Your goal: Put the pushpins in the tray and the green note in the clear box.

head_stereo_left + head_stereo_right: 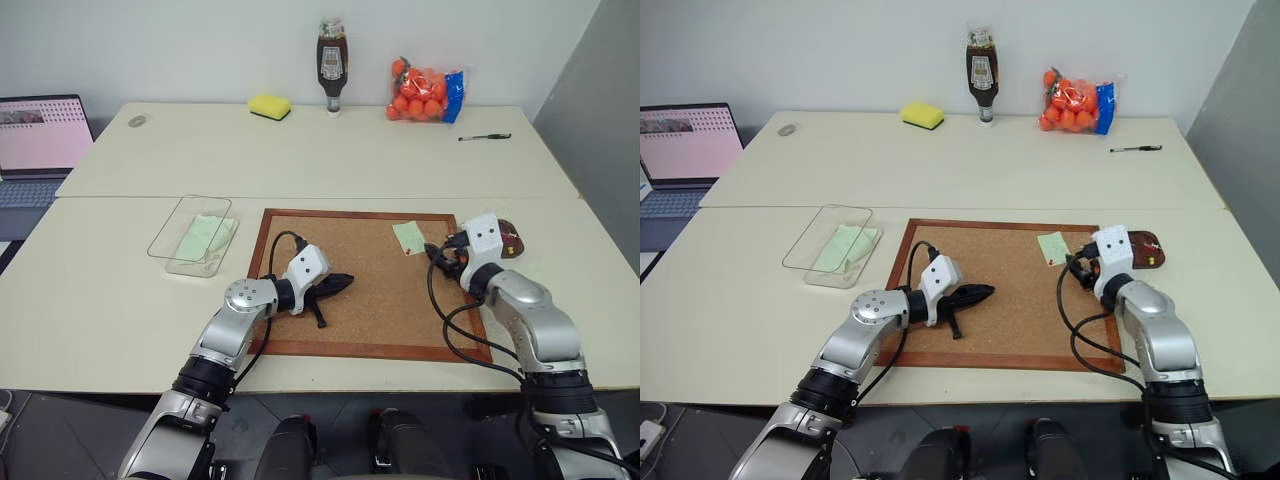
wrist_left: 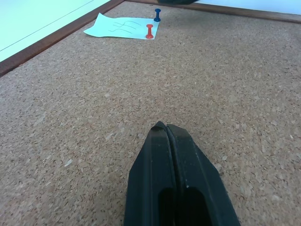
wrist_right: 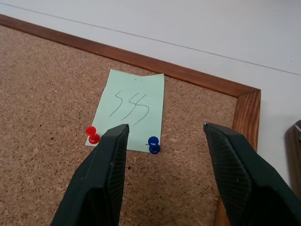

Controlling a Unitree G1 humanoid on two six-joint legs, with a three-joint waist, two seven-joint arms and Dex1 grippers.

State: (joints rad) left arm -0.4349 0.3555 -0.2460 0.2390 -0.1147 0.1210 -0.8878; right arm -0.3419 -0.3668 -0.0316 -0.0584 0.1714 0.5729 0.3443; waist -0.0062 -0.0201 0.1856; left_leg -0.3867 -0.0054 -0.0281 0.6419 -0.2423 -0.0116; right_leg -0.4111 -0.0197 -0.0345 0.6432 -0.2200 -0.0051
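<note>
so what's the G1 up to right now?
It's clearing a corkboard. The green note is pinned at the board's far right corner by a red pushpin and a blue pushpin. The right gripper hovers open just in front of the pins, nothing held. The left gripper is shut and empty over bare cork. The tray sits on the table right of the board; the clear box, left of it, already holds a pale green sheet.

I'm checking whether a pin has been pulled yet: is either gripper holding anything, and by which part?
Nothing is held. The right gripper is open above the green note; the left gripper is shut on nothing over the corkboard.
</note>
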